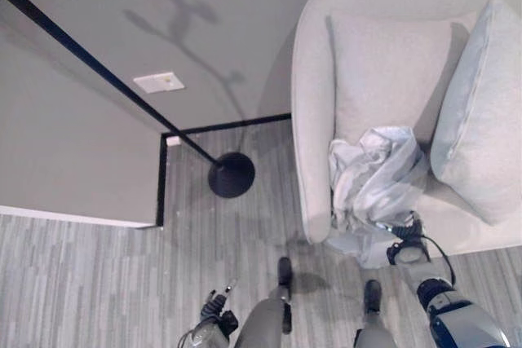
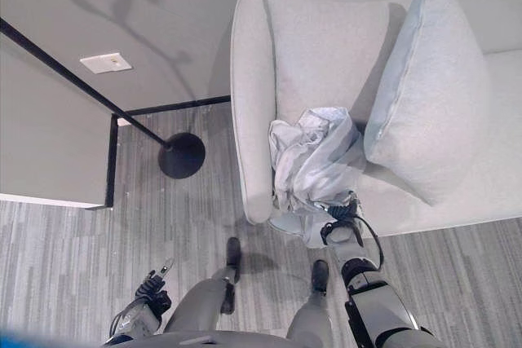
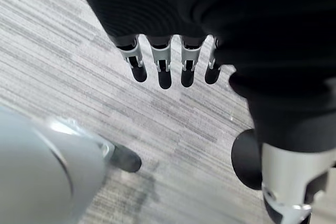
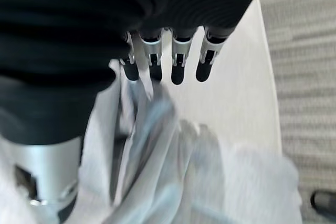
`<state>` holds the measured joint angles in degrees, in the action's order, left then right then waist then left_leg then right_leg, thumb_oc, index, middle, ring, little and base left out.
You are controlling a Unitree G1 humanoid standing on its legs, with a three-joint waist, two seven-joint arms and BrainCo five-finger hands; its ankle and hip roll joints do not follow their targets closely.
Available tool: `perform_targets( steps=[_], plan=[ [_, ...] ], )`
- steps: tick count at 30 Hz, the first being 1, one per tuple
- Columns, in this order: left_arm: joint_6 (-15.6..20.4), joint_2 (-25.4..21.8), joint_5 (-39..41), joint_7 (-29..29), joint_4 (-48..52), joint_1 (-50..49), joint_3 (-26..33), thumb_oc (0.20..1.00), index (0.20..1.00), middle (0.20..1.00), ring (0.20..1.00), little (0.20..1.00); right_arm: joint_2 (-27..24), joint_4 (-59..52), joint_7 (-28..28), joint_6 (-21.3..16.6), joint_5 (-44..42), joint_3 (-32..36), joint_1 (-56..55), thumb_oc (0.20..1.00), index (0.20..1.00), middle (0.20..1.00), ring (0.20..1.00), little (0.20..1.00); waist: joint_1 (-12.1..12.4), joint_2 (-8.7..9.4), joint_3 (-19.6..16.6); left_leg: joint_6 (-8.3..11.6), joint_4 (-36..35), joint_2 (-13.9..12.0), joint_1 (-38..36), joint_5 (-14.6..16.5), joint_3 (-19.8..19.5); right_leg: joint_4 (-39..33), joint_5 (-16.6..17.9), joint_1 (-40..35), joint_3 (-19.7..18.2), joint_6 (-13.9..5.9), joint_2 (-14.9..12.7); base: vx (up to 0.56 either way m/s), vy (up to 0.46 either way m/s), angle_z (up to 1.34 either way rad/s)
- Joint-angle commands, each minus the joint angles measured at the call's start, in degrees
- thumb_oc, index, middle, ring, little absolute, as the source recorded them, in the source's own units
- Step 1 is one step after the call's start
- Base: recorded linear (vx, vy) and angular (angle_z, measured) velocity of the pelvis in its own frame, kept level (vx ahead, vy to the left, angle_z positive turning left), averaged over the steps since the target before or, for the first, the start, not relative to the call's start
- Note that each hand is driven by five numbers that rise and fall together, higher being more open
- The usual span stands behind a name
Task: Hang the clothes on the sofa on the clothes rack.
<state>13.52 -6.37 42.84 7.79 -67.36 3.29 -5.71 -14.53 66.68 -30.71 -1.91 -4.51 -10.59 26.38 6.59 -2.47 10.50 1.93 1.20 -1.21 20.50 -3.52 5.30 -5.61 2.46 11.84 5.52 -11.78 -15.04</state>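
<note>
Hovering with straight, empty fingers over the crumpled garment (image 2: 314, 165) on the sofa (image 2: 253, 103), right hand (image 2: 341, 230) should pinch a thick fold; fabric looks light, limp, slippery.

left hand (image 2: 151, 289) — low, fingers relaxed | right hand (image 2: 341, 230) — reached forward, fingers straight

We see a pale grey sofa (image 1: 314, 120) carrying two matching light grey cushions (image 1: 481, 112), with a crumpled garment (image 1: 375, 181) of silvery pale blue-white on its seat. The floor (image 1: 98, 283) is grey, streaked in narrow plank-like stripes of lighter and darker tone. The clothes rack (image 1: 231, 174) is plain black, pole and round base alike. A black band (image 1: 236, 124) edges the grey wall, which bears a white plate (image 1: 159, 81). The right hand (image 4: 173, 59) has silver fingers (image 4: 177, 64) with dark tips under a dark ribbed cover.
</note>
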Motion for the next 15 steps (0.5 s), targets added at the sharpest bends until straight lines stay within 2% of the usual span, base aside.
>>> perform_targets(
  steps=[1,2,5,8,12,15],
  plan=[
    [1.78,-0.67,4.06,1.26,-0.66,1.31,-1.80,1.000,1.000,1.000,1.000,1.000,-1.67,4.50,-3.39,-1.41,-4.04,0.13,5.76,1.000,1.000,1.000,1.000,1.000,3.00,0.40,1.37,1.38,9.61,-0.44,10.29,1.95,-2.96,0.61,3.07,-2.82,0.55,0.89,-1.98,0.05,0.055,0.18],
    [1.78,-0.67,4.06,1.27,-0.66,1.32,-1.80,1.000,1.000,1.000,1.000,1.000,-1.68,4.53,-3.39,-1.43,-4.05,0.13,5.78,1.000,1.000,1.000,1.000,1.000,3.00,0.39,1.37,1.38,9.65,-0.45,10.32,1.98,-2.96,0.61,3.07,-2.81,0.54,0.89,-1.98,0.05,0.105,0.17],
    [1.77,-0.76,4.31,1.04,0.60,0.48,-4.63,1.000,1.000,1.000,1.000,1.000,-4.52,10.59,-2.91,-1.14,-7.89,1.37,12.76,1.000,1.000,1.000,1.000,1.000,5.22,-2.02,2.65,0.61,12.22,1.25,13.89,3.24,-2.90,0.61,3.40,-1.53,0.96,0.35,-3.82,0.06,0.146,0.12],
    [1.74,-0.75,4.48,0.50,0.64,0.10,-5.87,1.000,1.000,1.000,1.000,1.000,-5.97,13.13,-1.29,-0.70,-9.48,1.14,16.56,1.000,1.000,1.000,1.000,1.000,6.43,-3.32,3.35,-0.18,13.85,2.47,16.83,4.07,-2.63,0.61,4.11,-0.01,1.31,-0.24,-5.41,0.03,0.110,0.11],
    [1.60,-0.46,5.41,0.14,0.06,0.31,-6.38,1.000,1.000,1.000,1.000,1.000,-6.26,14.52,0.56,-0.17,-10.27,-0.01,18.76,1.000,1.000,1.000,1.000,1.000,7.04,-4.00,3.75,-0.89,15.64,3.57,20.01,5.00,-2.07,0.61,5.12,1.49,1.40,-0.77,-6.64,0.03,0.116,0.02],
    [1.83,-0.03,6.59,-0.06,1.10,0.89,-6.82,1.000,1.000,1.000,1.000,1.000,-6.60,14.56,3.47,0.72,-10.14,-1.86,20.07,1.000,1.000,1.000,1.000,1.000,7.45,-4.51,4.15,-1.15,18.97,4.81,23.01,7.91,-1.70,0.61,4.78,1.57,2.16,-1.18,-7.97,0.10,0.069,-0.03]
  ],
)
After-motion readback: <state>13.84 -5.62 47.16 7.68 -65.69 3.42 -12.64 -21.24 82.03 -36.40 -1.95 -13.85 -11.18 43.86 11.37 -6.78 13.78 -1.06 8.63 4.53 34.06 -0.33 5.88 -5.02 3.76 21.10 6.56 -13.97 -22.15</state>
